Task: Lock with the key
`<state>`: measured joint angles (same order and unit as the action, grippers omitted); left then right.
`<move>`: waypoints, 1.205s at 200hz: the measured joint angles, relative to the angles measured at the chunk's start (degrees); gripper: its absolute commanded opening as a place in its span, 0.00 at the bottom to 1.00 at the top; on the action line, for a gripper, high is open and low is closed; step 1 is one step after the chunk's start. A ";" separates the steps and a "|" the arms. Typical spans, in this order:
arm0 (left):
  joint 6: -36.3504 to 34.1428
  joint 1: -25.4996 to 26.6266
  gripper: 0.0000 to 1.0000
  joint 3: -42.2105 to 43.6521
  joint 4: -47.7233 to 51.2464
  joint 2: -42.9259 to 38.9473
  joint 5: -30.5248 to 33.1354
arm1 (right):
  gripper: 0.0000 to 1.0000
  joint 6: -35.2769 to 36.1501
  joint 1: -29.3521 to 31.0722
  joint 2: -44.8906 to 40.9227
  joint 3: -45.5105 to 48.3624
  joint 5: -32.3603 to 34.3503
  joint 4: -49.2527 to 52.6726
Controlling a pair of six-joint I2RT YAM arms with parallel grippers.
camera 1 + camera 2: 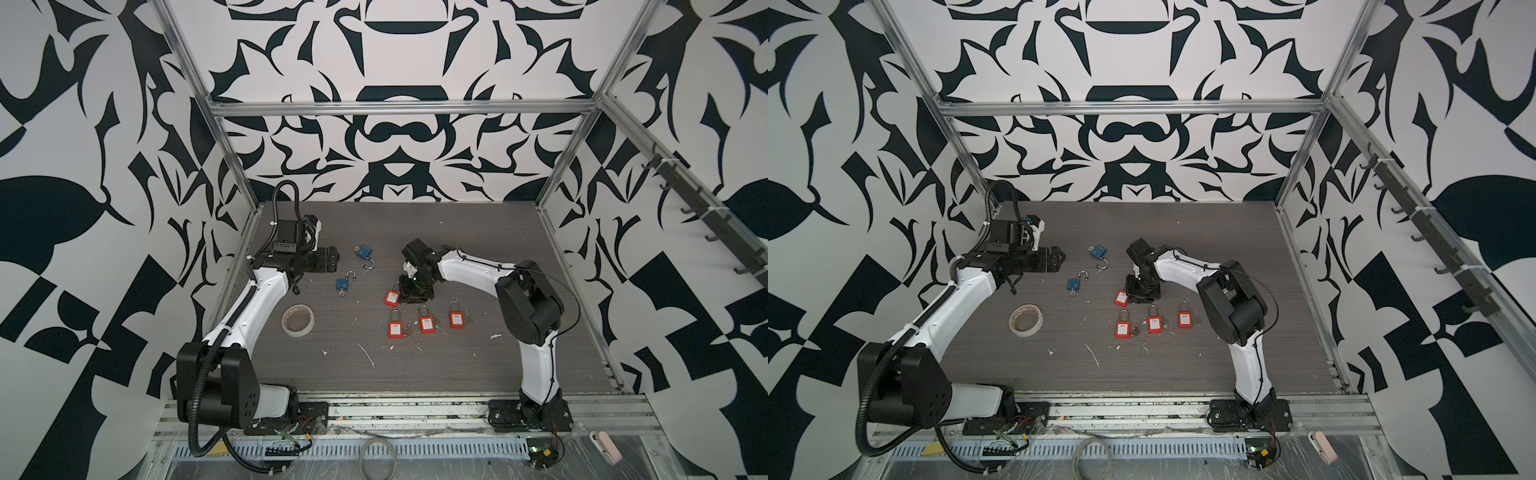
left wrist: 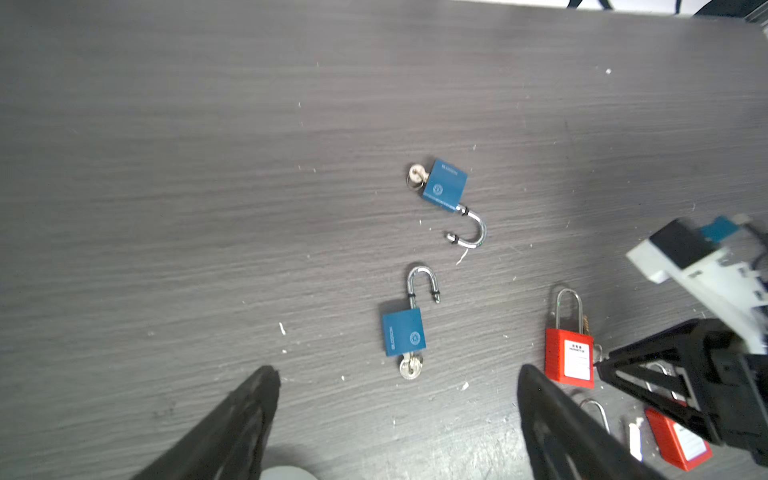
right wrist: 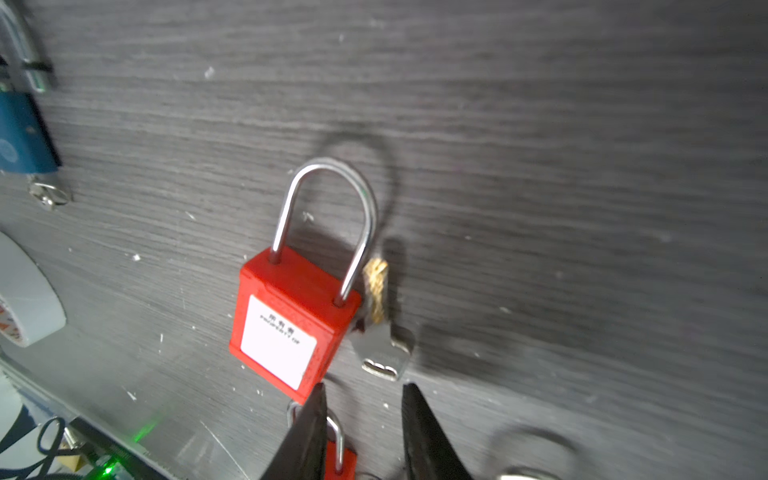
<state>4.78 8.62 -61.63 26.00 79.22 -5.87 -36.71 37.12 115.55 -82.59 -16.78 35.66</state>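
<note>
A red padlock point(image 3: 291, 320) lies on the dark table with both legs of its shackle in its body. A loose silver key point(image 3: 380, 345) with a brass blade rests against its side. My right gripper point(image 3: 365, 388) hovers just short of the key, jaws a little apart with nothing between them; in both top views it point(image 1: 409, 293) points down beside that padlock point(image 1: 392, 297). My left gripper point(image 2: 398, 370) is wide open and empty, off to the left point(image 1: 332, 264). Ahead of it lie two blue padlocks point(image 2: 404, 334) point(image 2: 444, 185), shackles open, keys inserted.
Three more red padlocks point(image 1: 395, 328) point(image 1: 426, 323) point(image 1: 456, 319) lie in a row nearer the front, with a key point(image 1: 409, 328) between the first two. A roll of tape point(image 1: 297, 319) sits front left. Metal frame rails border the table.
</note>
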 measured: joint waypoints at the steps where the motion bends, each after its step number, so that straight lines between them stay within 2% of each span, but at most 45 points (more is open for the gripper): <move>1: 0.09 0.00 0.90 0.00 0.02 0.11 -0.02 | 0.37 0.11 0.00 -0.07 -0.04 0.13 0.11; 49: 2.91 0.02 0.89 -0.68 1.99 4.00 -0.83 | 0.40 2.91 0.00 -4.74 -0.83 6.64 2.36; 100: 6.73 2.86 0.90 -6.99 9.46 14.97 0.68 | 0.40 6.36 0.00 -11.19 0.70 12.87 2.25; 147: 9.90 8.17 0.91 -12.31 13.66 23.54 4.94 | 0.40 8.70 0.00 -12.76 4.61 14.03 1.79; 191: 13.05 9.09 0.86 -14.69 16.00 28.48 8.96 | 0.40 10.21 0.00 -12.76 6.88 13.99 1.55; 241: 15.17 9.77 0.78 -16.87 16.63 32.46 9.66 | 0.40 11.37 0.00 -13.11 8.41 13.46 0.48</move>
<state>19.94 18.39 -78.50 42.63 111.68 3.79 -25.34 37.12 102.43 -74.17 -3.31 36.14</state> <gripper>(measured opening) 0.789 0.399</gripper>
